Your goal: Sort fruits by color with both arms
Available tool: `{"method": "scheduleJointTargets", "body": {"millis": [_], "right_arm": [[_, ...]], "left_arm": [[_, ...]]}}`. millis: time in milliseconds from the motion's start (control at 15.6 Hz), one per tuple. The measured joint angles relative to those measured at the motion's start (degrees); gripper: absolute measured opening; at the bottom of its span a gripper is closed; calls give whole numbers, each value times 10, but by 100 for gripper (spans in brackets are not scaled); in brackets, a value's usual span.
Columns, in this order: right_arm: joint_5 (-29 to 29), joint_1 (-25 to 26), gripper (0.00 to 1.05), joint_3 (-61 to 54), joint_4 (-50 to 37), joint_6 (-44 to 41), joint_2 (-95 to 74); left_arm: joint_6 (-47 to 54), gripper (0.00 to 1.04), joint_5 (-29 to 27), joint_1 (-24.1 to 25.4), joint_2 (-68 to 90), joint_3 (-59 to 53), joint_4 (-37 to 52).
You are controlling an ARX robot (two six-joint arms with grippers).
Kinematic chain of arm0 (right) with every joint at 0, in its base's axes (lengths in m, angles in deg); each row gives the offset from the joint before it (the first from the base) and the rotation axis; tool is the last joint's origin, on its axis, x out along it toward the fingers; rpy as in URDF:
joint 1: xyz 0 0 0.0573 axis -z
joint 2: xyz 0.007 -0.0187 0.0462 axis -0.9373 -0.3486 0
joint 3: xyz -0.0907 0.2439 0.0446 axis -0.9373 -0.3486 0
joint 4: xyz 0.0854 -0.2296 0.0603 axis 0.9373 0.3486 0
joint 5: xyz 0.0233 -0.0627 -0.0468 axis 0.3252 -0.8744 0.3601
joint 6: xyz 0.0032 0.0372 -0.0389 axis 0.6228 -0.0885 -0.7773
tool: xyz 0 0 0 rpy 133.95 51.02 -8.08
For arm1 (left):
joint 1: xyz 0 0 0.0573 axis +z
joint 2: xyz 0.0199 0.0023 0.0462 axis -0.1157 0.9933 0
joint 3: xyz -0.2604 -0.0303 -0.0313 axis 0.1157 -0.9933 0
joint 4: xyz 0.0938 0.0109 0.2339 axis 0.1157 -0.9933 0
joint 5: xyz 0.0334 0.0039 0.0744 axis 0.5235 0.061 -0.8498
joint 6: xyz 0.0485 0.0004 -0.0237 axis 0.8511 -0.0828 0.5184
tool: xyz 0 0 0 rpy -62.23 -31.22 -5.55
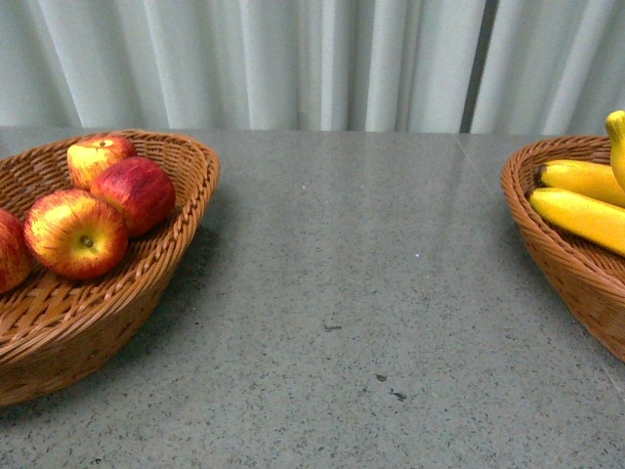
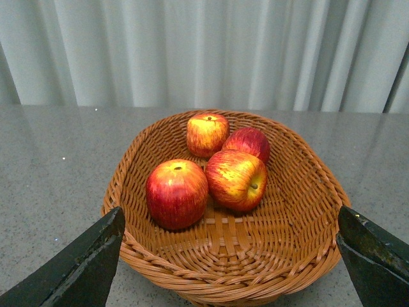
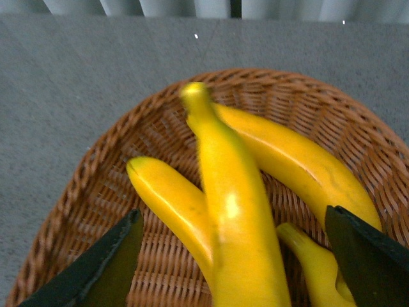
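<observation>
Left wrist view: 4 glossy red-and-yellow apples [image 2: 177, 193] (streaked) in basket [image 2: 300, 243].

Even soft light, faint shadow beside left basket [image 1: 146, 283]; nearest banana [image 3: 233, 224] blurred, glossy highlights

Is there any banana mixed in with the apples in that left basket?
No, the left wrist view shows the wicker basket holding only four red-and-yellow apples, with no banana among them.
</observation>
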Motion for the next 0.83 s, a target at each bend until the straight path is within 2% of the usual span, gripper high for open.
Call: {"method": "scheduleJointTargets", "body": {"millis": [64, 128, 192, 448, 512, 576, 640, 704, 832], "right_arm": [[17, 2, 92, -9, -20, 20, 26], [38, 5, 100, -23, -45, 45, 56], [54, 8, 97, -42, -70, 73, 93], [111, 35, 98, -171, -85, 158, 281], [13, 19, 87, -228, -164, 146, 344], [-66, 12, 75, -282, -156, 127, 429], [-100, 13, 64, -324, -123, 118, 497], [-97, 31, 51, -363, -85, 113, 566], [-89, 40, 44, -384, -72, 111, 601]], "left_arm": [[0, 98, 0, 0, 0, 0, 0], [0, 98, 0, 0, 0, 0, 0], [0, 98, 0, 0, 0, 0, 0], [0, 98, 0, 0, 0, 0, 0], [0, 98, 0, 0, 0, 0, 0], [0, 98, 0, 0, 0, 0, 0], [0, 98, 0, 0, 0, 0, 0], [0, 98, 0, 0, 0, 0, 0], [0, 98, 0, 0, 0, 0, 0]]}}
